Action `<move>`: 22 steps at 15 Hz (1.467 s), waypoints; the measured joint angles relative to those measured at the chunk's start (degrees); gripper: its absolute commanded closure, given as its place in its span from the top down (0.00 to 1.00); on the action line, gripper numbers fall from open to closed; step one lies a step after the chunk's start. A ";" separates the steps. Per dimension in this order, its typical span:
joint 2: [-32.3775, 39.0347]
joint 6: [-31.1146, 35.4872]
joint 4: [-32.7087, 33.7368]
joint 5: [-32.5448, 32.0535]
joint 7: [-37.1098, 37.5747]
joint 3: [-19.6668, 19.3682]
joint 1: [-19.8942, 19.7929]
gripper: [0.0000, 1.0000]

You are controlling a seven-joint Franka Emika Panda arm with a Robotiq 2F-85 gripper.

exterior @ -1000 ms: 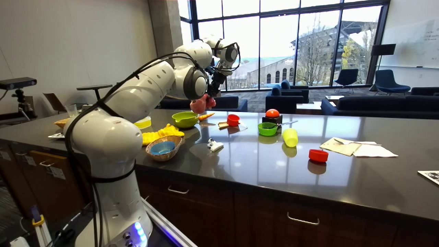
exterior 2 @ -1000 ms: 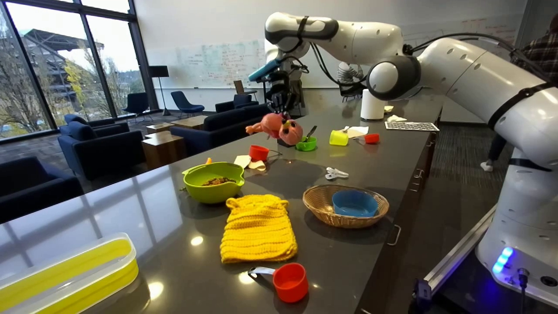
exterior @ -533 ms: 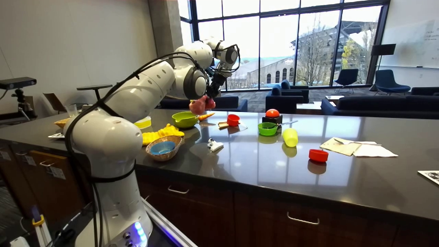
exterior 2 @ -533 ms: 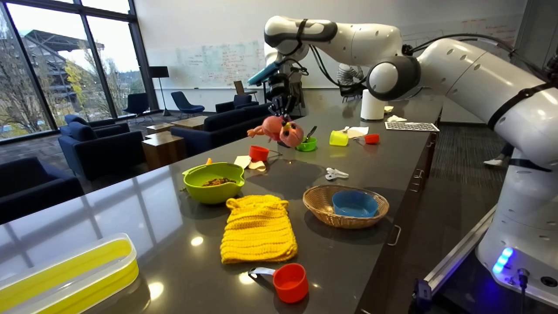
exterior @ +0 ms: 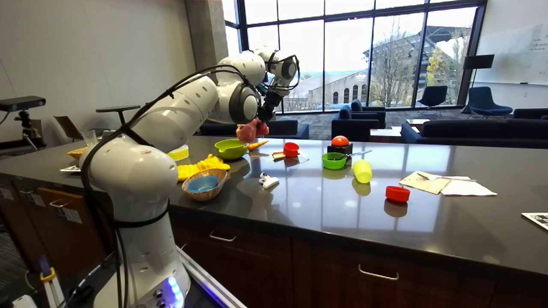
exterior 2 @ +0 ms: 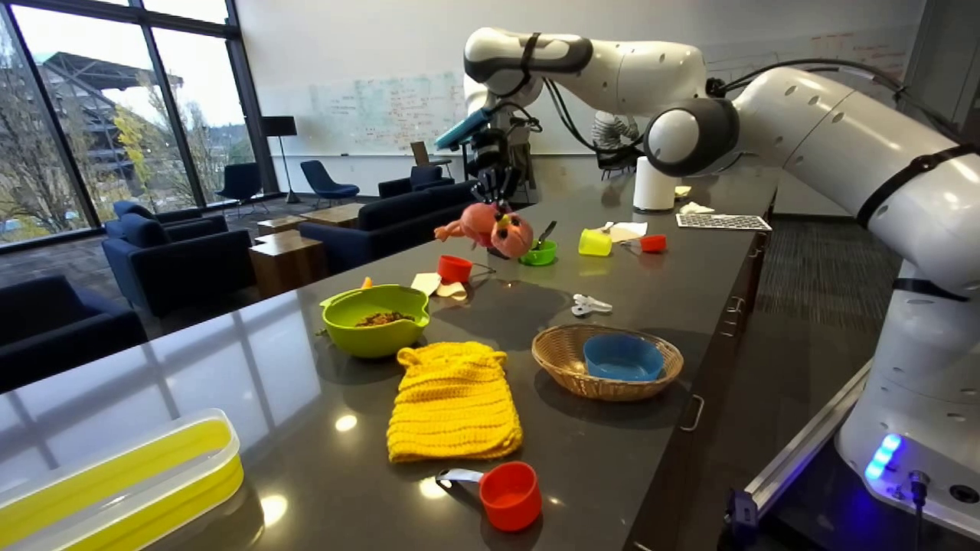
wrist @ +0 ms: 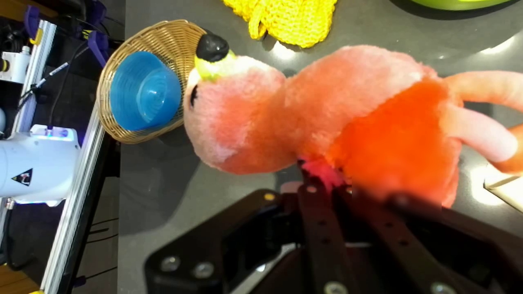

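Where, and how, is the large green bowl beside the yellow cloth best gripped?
Probably by its rim, pinched from above: the large green bowl stands upright and open, with its contents below the rim. The hand, shut on the pink plush toy, should release that first.

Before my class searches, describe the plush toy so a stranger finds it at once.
Find the long grey counter, then the pincer above it. Gripped there is the pink plush toy; alone among its neighbours, it hangs in midair.

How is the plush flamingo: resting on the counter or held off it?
Held off it: in the wrist view the gripper pinches the plush flamingo, and both exterior views show it hanging above the counter.
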 measured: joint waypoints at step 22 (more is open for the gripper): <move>-2.02 -25.53 4.68 -21.12 -28.21 -4.83 4.88 1.00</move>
